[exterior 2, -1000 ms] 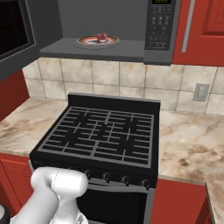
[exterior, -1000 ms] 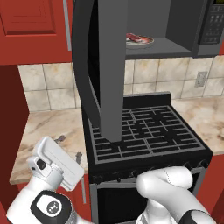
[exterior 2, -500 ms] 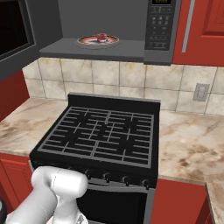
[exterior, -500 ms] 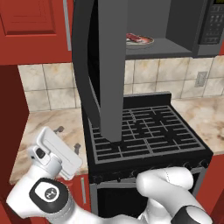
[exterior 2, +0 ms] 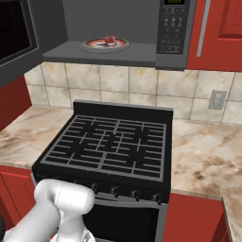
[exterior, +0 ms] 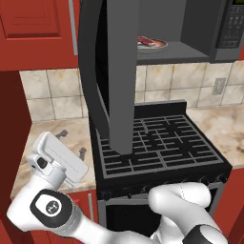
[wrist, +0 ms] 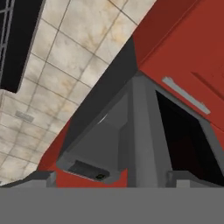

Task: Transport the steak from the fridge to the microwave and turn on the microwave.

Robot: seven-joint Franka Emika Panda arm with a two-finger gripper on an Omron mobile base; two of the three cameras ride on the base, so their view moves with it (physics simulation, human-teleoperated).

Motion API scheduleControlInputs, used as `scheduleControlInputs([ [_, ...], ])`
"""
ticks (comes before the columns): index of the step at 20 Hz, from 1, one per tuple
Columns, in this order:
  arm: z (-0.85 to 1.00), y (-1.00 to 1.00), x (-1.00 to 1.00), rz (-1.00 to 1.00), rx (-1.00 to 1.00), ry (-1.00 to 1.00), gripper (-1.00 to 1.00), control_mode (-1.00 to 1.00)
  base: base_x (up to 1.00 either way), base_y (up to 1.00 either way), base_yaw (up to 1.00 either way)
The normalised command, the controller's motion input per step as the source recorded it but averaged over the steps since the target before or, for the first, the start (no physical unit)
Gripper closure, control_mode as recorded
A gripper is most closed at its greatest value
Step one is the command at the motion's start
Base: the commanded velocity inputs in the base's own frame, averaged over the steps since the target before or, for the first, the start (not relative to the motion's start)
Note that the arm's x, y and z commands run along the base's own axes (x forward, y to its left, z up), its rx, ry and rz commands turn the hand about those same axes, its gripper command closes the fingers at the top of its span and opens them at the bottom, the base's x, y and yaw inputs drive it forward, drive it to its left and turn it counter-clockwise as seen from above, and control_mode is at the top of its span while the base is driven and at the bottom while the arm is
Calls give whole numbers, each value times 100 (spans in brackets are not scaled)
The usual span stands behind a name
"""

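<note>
Your claw (exterior: 71, 143) sits low at the left in the left base view, above the marbled counter (exterior: 52, 143) and just left of the stove (exterior: 157, 145); its jaws stand spread about as wide as they go, and they hold and touch nothing. In the hand view the two finger tips (wrist: 41, 178) sit far apart at the bottom edge, looking up at the open microwave door and the red cabinet (wrist: 183, 57). Moving right, the microwave door (exterior: 112, 71) hangs swung wide out over the stove's left half, its lower edge level with the microwave's floor, so room there is tight. Past it the microwave (exterior 2: 123, 28) cavity stands open, and the steak (exterior 2: 110, 40) lies on a plate (exterior 2: 94, 46) on its floor, toward the left. The keypad (exterior 2: 172, 26) is at the microwave's right end, next to another red cabinet (exterior 2: 222, 33). Over the stove's right half and the right-hand counter (exterior 2: 203, 156) the air is open.
</note>
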Motion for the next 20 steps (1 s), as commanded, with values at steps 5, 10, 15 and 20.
scheduleControlInputs([
  [5,27,0,0,0,0,-17,-100,-100,0,0,0],
  [10,33,0,0,0,0,-17,-100,-100,0,0,0],
  [15,41,-1,0,-1,1,-18,-100,-100,0,0,0],
  [20,31,-22,0,-7,6,-12,-100,-100,0,0,0],
])
